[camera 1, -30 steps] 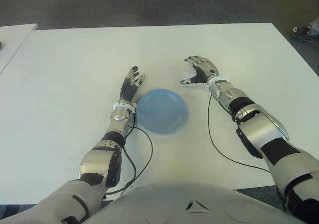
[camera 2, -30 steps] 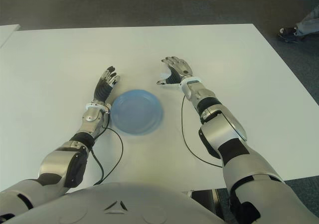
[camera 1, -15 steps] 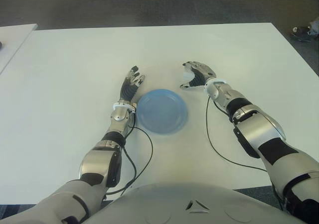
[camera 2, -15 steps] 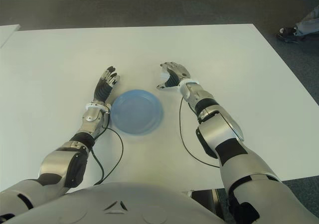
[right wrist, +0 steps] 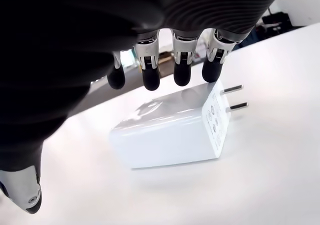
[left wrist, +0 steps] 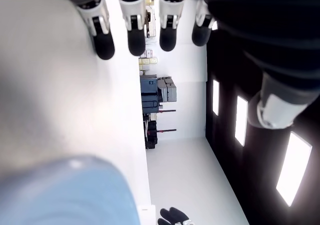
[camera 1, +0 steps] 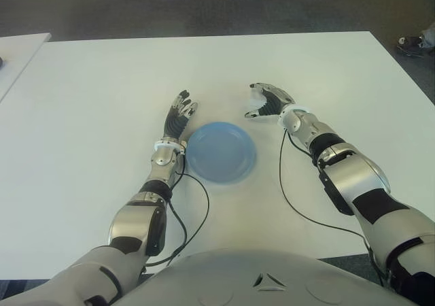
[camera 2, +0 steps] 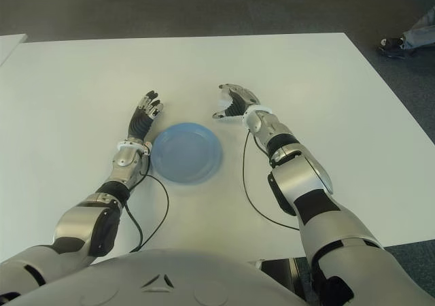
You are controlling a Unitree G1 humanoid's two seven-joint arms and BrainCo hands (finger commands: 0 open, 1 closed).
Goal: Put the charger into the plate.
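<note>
The white charger (right wrist: 172, 130) lies on its side on the white table (camera 1: 102, 102), prongs pointing away from the plate. My right hand (camera 1: 266, 100) arches over it, fingers (right wrist: 150, 75) curved above its far edge and thumb apart on the near side, not clamped on it. In the eye views the charger (camera 1: 256, 103) peeks out under the palm, just beyond the right rim of the blue plate (camera 1: 221, 151). The plate holds nothing. My left hand (camera 1: 180, 115) shows beside the plate's left rim, fingers (left wrist: 135, 35) stretched out straight.
Thin black cables (camera 1: 285, 183) run from both wrists across the table toward my body. A second white table (camera 1: 17, 54) stands at the far left. A person's shoe (camera 1: 411, 44) shows on the floor at the far right.
My right hand has shifted slightly left and turned so its fingers now arch over the charger. The charger, plate and left hand have stayed put.
</note>
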